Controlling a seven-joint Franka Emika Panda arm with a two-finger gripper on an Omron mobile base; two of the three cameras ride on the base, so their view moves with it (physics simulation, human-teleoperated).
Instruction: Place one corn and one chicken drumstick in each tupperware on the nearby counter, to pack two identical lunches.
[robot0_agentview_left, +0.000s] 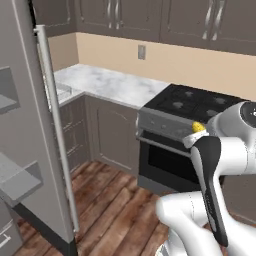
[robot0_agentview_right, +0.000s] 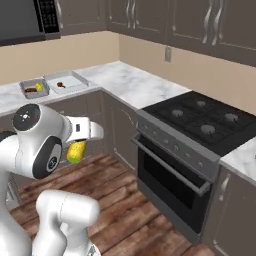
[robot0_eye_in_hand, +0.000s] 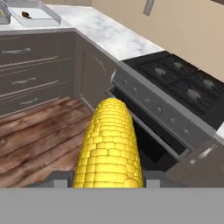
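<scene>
**Corn in the tool, trays far off on the table**

You have the tool (robot0_agentview_right: 79, 148) clenched around a yellow corn cob (robot0_eye_in_hand: 109, 146); in the hand view the cob runs straight out from between the fingers, above the wood floor (robot0_eye_in_hand: 30, 131). From the right base view the corn hangs just below the white wrist, in front of the grey drawer fronts (robot0_eye_in_hand: 26, 81). On the marble table (robot0_agentview_right: 130, 82), well apart from the tool, sit both tupperware trays, touching or nearly so: the smaller mid-grey tray (robot0_agentview_right: 30, 93) holds something yellow and something brown, the larger pale tray (robot0_agentview_right: 75, 80) holds a small brown item. The black stove (robot0_agentview_right: 200, 120) stands to your right, the open fridge door (robot0_agentview_left: 37, 150) to your left.
</scene>
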